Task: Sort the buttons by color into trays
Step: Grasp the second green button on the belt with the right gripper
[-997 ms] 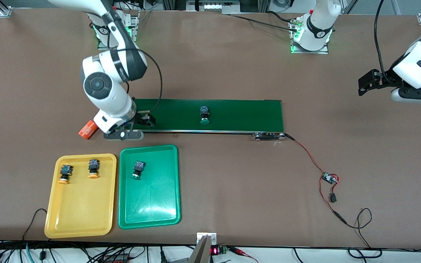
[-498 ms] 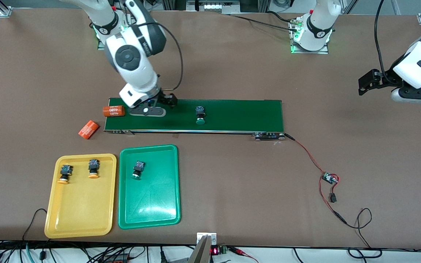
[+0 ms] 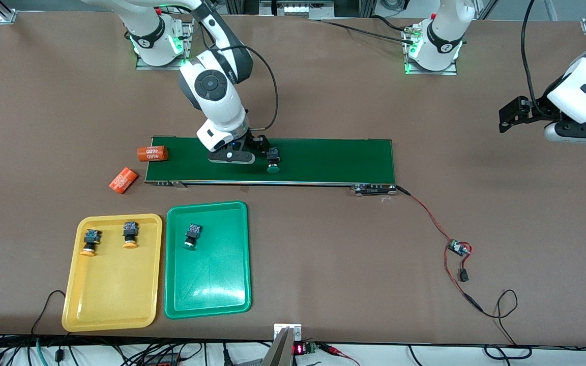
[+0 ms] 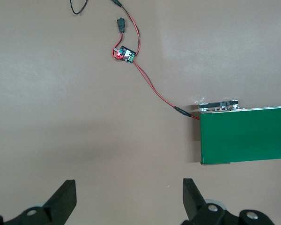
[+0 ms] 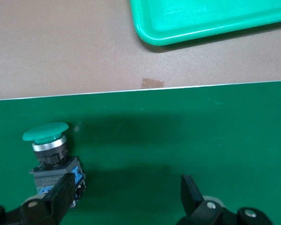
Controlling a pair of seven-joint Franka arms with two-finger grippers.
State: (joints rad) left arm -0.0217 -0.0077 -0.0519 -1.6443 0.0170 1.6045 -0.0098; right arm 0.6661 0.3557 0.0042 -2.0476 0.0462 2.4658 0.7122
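R gripper (image 3: 261,147) is low over the green conveyor belt (image 3: 323,160), fingers (image 5: 61,197) spread wide and holding nothing. One finger sits just beside the body of a green-cap button (image 3: 272,161) lying on the belt; can't tell if it touches.

L gripper (image 3: 507,119) hangs over bare tabletop (image 3: 323,91) at the L arm's end, arm waiting, fingers (image 4: 65,199) wide apart, empty.

Counts:
- Buttons: 4. 2 yellow-orange caps (image 3: 91,242) (image 3: 130,235) side by side in the yellow tray (image 3: 112,310). 2 green caps: 1 in the green tray (image 3: 206,295), namely (image 3: 192,236), and the 1 on the belt.
- Trays: 2, side by side, nearer the front camera than the belt; yellow one toward the R arm's end.
- Orange cylinders marked "4680": 2. One (image 3: 152,153) at the belt's end toward the R arm, the other (image 3: 122,180) on the tabletop a bit nearer the camera.
- 1 small circuit board (image 3: 458,248) w/ red-black wires running to the belt's other end.
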